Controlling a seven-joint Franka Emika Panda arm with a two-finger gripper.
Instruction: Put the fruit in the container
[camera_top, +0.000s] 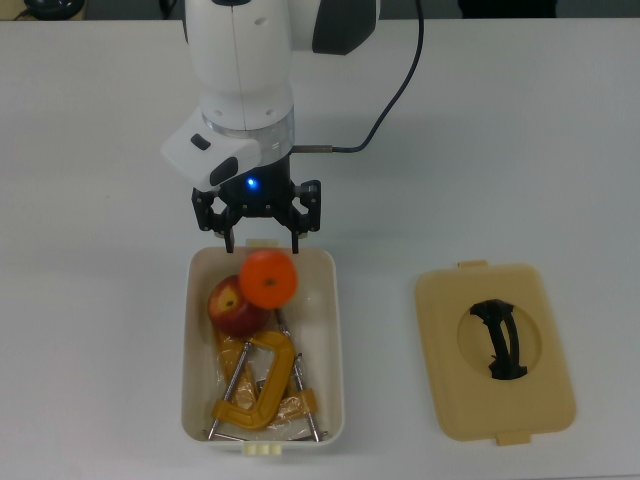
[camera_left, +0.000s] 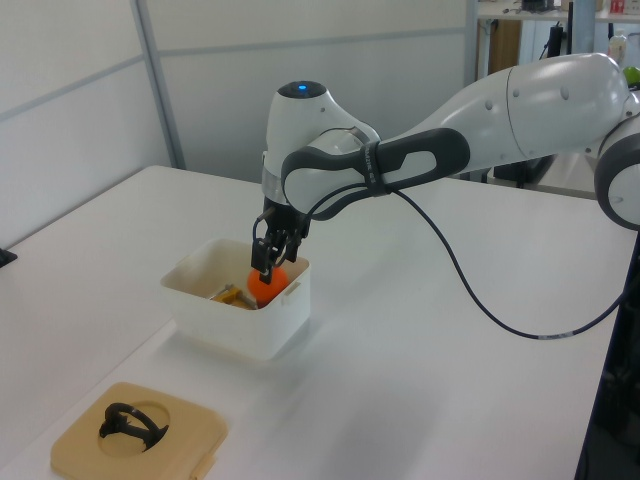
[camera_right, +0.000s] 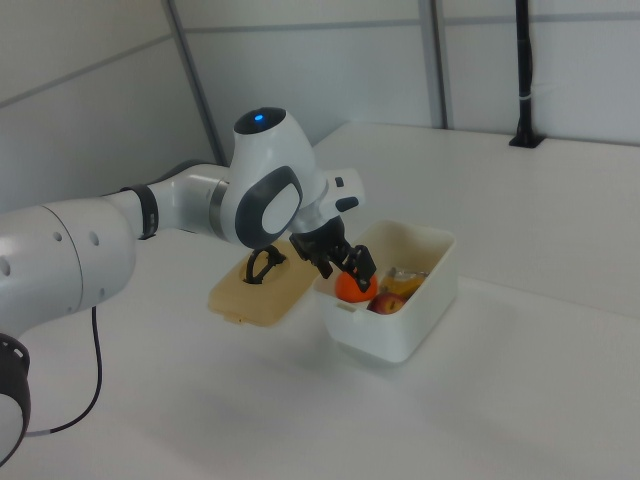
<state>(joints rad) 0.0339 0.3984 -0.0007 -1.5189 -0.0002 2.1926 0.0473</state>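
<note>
Claw (camera_top: 258, 240) fingers are wide open, and the mandarin (camera_top: 267, 278) should drop beside the apple (camera_top: 231, 308) inside the white tub (camera_top: 335, 340).

The orange mandarin (camera_top: 267, 278) is sitting over the tub's (camera_top: 335, 340) upper end in the top view, overlapping the red apple (camera_top: 230, 310), which is lying in the tub's upper-left corner. The white rectangular tub is standing open in the lower middle of the top view, cream tabs showing on its short ends.
</note>
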